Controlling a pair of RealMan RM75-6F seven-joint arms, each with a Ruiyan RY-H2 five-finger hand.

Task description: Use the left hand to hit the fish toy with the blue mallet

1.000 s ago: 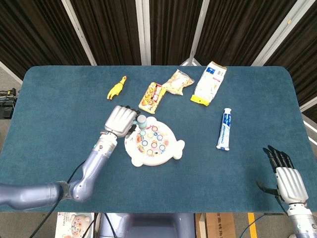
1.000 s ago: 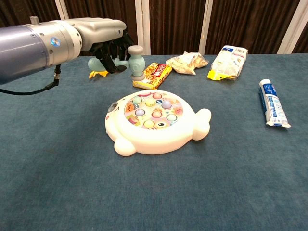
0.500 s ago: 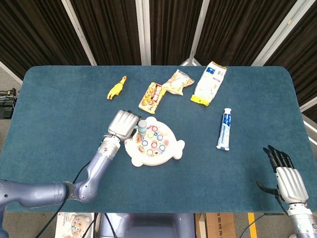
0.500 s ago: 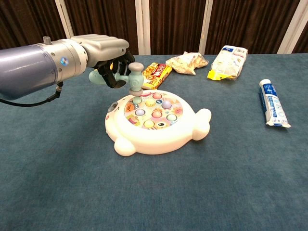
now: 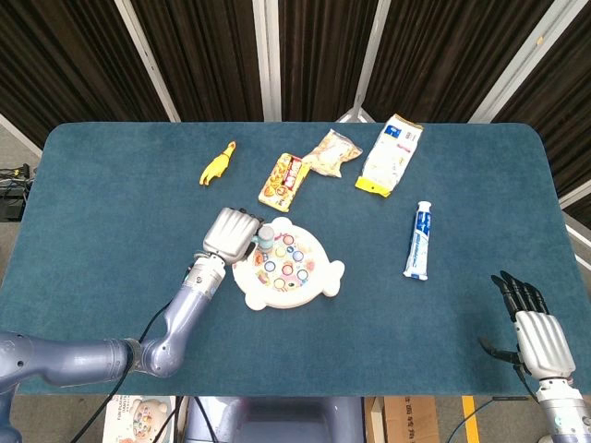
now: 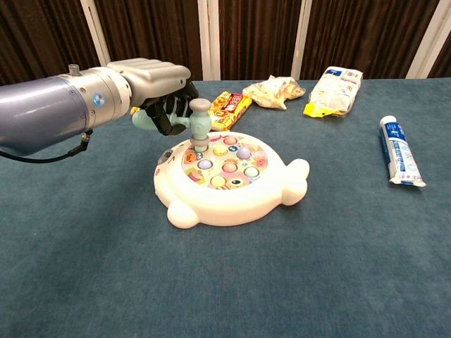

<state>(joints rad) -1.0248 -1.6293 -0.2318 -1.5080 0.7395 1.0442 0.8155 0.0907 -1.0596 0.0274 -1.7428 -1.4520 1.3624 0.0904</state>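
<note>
The white fish toy (image 6: 232,184) (image 5: 291,281) with coloured pegs lies mid-table. My left hand (image 6: 155,88) (image 5: 231,233) grips the handle of the pale blue mallet (image 6: 198,123) (image 5: 265,238) at the toy's left edge. The mallet head stands upright with its lower face down on a peg at the toy's upper left. My right hand (image 5: 538,330) hovers over the table's near right corner, fingers spread and holding nothing; only the head view shows it.
Along the far side lie a yellow rubber chicken (image 5: 218,164), a red-yellow snack box (image 6: 225,109), a crumpled snack bag (image 6: 273,91) and a white-yellow pouch (image 6: 334,91). A toothpaste tube (image 6: 399,160) lies to the right of the toy.
My left hand came down and toward the toy. The mallet head dropped from above the toy's left edge onto a peg.
</note>
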